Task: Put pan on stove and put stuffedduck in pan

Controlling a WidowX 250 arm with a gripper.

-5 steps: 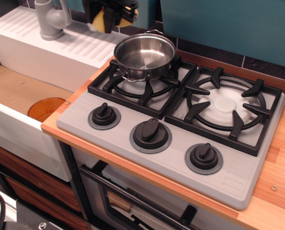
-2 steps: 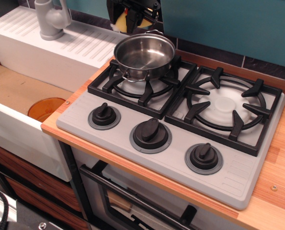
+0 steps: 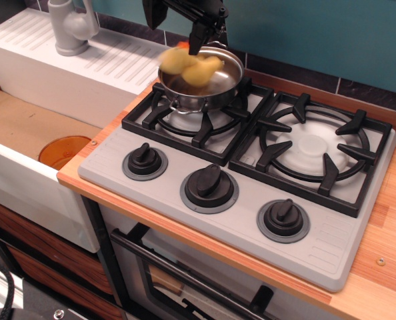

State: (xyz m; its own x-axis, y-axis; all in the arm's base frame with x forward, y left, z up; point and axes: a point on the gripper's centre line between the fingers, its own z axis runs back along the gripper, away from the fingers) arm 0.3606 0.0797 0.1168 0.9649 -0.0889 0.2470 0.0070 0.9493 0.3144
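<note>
Dropped since a moment ago: small yellow plush stuffedduck (image 3: 190,65), earlier pinched up in the black gripper (image 3: 185,23) against the teal wall, now a motion-blurred yellow shape at the mouth of the round shiny stainless-steel pan (image 3: 201,80), over its far-left rim and bowl. Whether already resting on the pan's bottom or just above it, cannot tell from the blur. Gripper now parted and empty, black fingers spread above the pan's far rim, nothing between them. Pan unchanged in place, seated on the left black cast grate of the grey two-burner toy stove (image 3: 318,257). Right grate with white burner disc (image 3: 313,144) bare, three black round knobs (image 3: 210,186) along the front edge. Left of the stove, grey faucet (image 3: 70,27) on the white ribbed drainboard (image 3: 85,60), and an orange round bowl (image 3: 63,151) in the sink basin.
</note>
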